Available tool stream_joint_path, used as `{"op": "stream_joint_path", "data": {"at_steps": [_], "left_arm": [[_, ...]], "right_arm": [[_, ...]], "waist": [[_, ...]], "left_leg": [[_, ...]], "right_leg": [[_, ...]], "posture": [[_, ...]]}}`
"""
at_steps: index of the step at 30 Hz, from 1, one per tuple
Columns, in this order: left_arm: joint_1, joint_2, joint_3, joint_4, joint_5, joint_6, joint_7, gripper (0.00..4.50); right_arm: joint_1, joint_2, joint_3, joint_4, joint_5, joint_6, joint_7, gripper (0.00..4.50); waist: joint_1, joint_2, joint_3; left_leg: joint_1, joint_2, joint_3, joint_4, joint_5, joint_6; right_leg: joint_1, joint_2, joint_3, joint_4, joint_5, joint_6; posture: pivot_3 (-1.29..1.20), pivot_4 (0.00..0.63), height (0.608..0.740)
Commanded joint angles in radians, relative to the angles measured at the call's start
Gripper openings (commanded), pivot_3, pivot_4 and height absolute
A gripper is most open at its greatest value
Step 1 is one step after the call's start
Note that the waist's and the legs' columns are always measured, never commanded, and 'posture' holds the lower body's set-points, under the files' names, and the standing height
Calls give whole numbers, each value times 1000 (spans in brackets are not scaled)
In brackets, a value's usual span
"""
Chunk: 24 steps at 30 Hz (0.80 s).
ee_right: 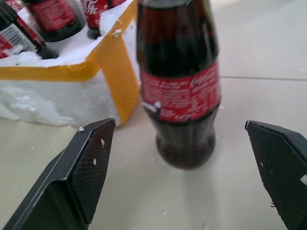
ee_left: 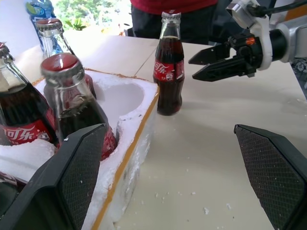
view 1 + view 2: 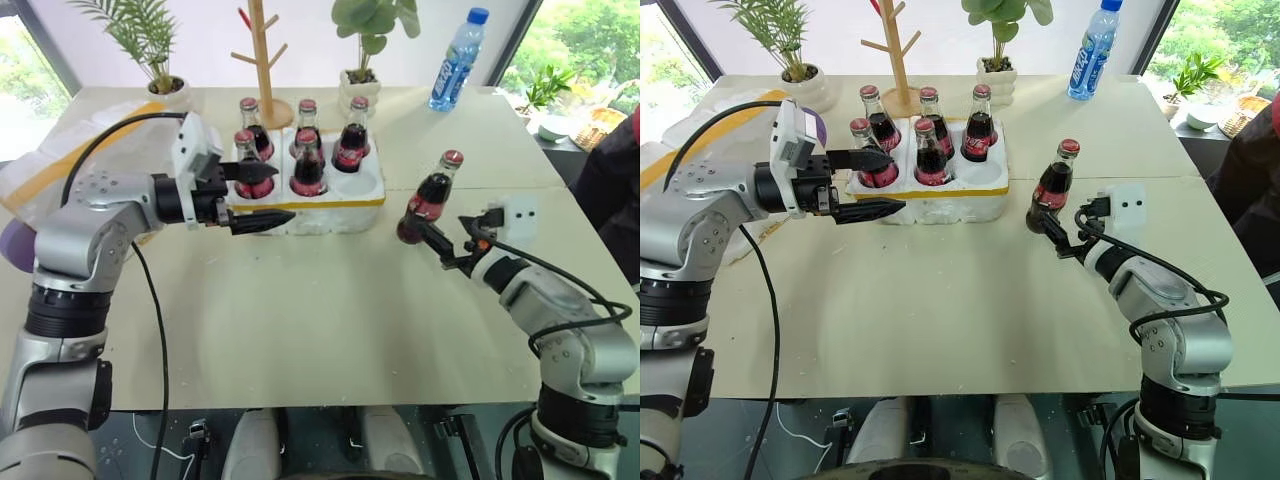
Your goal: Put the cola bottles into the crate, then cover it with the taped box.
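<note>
The crate point(image 3: 330, 218), white foam with a yellow band, stands mid-table and holds several cola bottles point(image 3: 307, 165); its front right well point(image 3: 352, 183) is empty. One more cola bottle point(image 3: 432, 195) stands upright on the table just right of the crate. My right gripper point(image 3: 442, 226) is open right beside it, and in the right wrist view this bottle point(image 1: 180, 91) stands ahead between the spread fingers, untouched. My left gripper point(image 3: 285, 193) is open at the crate's front left corner, holding nothing. The taped box point(image 3: 30, 180) lies at the far left, partly behind my left arm.
Along the table's far edge stand a wooden peg stand point(image 3: 262, 60), two potted plants point(image 3: 160, 85) point(image 3: 360, 80) and a blue-capped water bottle point(image 3: 455, 50). A person point(image 3: 610, 180) is at the right edge.
</note>
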Motion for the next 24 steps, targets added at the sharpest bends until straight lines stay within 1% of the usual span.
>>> {"op": "stream_joint_path", "data": {"at_steps": [1, 5, 10, 12, 13, 15, 18, 21, 24], "left_arm": [[-19, -1, 16, -30, -6, -2, 2, 4500], [-16, 2, 22, -39, -6, 3, 7, 4500], [-4, 19, 37, -43, 2, -2, 16, 4500], [-1, 23, 43, -50, -1, 3, 23, 4500], [0, 25, 46, -53, -2, 5, 26, 4500], [9, 31, 53, -59, -4, 8, 33, 4500], [27, 38, 66, -72, -8, 13, 45, 4500], [45, 40, 80, -87, -16, 21, 63, 4500], [52, 37, 86, -97, -21, 28, 77, 4500]], "right_arm": [[-87, 8, 13, 81, -8, -74, 0, 4440], [-130, 2, 56, 172, -28, -136, 25, 4440], [-219, 11, 115, 386, -84, -240, 45, 4440], [-233, 3, 123, 424, -102, -279, 52, 3945], [-236, 0, 125, 432, -107, -296, 57, 3619], [-236, -10, 121, 404, -94, -320, 87, 2795], [-238, -31, 104, 339, -62, -338, 134, 2822], [-321, -44, 70, 313, -6, -333, 164, 2822], [-418, -54, 88, 339, 12, -320, 191, 2822]], "waist": [[0, 0, 0], [2, 0, 0], [2, 0, 0], [3, 0, 0], [4, 0, 0], [3, 0, 0], [2, 1, 1], [-1, 2, 1], [-4, 5, 3]], "left_leg": [[0, 0, 0, 0, 0, 0], [0, 0, -1, 0, 0, 0], [-1, 0, 0, 0, 0, 0], [-1, 0, 0, 0, 0, 0], [-1, 0, -1, 0, 0, 0], [-1, 0, -1, 0, 0, 0], [-1, 0, 0, 0, 0, 0], [-1, 1, 0, 0, 0, 0], [-1, 1, 1, 0, 0, 0]], "right_leg": [[0, 0, 0, 0, 0, 0], [0, 1, 0, 0, 0, 0], [0, 0, 0, -1, 0, 0], [0, 0, 0, -1, 0, 0], [0, 0, 0, -1, 0, 0], [0, 0, 0, -1, 0, 0], [-1, 0, 0, -1, 0, 0], [-1, 0, 0, 0, 0, 0], [-2, 0, 1, 0, 0, 0]], "posture": [[0, 150, 740], [0, 150, 740], [0, 150, 740], [0, 150, 740], [0, 150, 740], [0, 150, 740], [0, 150, 740], [0, 150, 740], [0, 150, 740]]}}
